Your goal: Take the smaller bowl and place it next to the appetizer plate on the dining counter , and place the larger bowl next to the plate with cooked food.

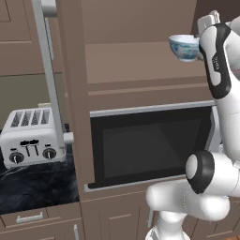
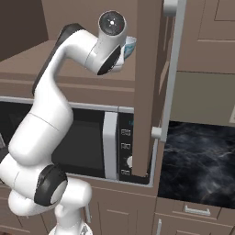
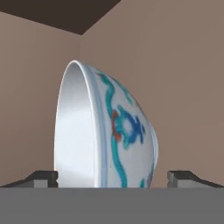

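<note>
Currently: gripper (image 3: 112,177) at the bowl (image 1: 184,47), high in the open cabinet (image 1: 140,56).

Jaws stand wide, one fingertip (image 3: 43,177) on each side of the bowl; it is held between them. The bowl is held up at the open cabinet above the microwave (image 1: 150,145), just beside the arm's wrist. A toaster (image 1: 32,136) stands on the black counter (image 1: 37,187) to the left.

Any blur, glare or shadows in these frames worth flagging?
Hand view: the bowl looms large and its blue pattern is soft; its inside is unevenly lit, brighter low down. Left base view: flat even light, pale sheen on the oven door. Right base view: no blur, the counter is dark with faint veining, no hard shadows.
</note>
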Robot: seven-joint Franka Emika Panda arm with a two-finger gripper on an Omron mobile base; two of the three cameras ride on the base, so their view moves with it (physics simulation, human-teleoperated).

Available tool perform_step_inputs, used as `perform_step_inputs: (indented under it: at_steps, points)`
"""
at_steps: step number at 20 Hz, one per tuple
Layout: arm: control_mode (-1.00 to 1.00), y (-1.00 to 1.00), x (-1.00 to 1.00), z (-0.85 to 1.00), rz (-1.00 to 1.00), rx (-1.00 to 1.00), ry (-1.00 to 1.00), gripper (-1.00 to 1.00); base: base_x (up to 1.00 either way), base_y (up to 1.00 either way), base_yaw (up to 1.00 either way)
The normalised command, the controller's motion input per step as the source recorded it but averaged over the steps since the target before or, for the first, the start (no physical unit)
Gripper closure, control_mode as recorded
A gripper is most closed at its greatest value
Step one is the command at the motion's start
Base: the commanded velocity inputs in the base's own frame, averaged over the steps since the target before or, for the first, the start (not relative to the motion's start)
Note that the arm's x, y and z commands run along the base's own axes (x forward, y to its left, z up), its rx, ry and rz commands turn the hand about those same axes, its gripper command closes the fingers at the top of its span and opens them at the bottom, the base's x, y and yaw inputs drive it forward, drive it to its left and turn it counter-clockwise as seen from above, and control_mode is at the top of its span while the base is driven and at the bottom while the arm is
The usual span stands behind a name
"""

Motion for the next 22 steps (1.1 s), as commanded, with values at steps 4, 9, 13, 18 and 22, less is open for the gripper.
perform_step_inputs:
  at_steps: [4, 9, 13, 18, 22]
  points:
    - [-1.0, -0.19, 0.45, -0.04, 0.0, 0.0, 0.01, -1.0, 0.0, 0.0, 0.0]
    - [-1.0, 0.01, 0.29, -0.17, 0.0, 0.0, 0.02, 1.0, 0.0, 0.0, 0.0]
    - [-1.0, 0.13, 0.21, -0.25, -0.02, 0.0, 0.0, 1.0, 0.0, 0.0, 0.0]
    - [-1.0, 0.11, 0.12, -0.3, -0.01, 0.0, 0.03, 1.0, 0.0, 0.0, 0.0]
    - [-1.0, 0.27, -0.41, -0.1, -0.03, 0.0, -0.01, 1.0, 0.0, 0.0, 0.0]
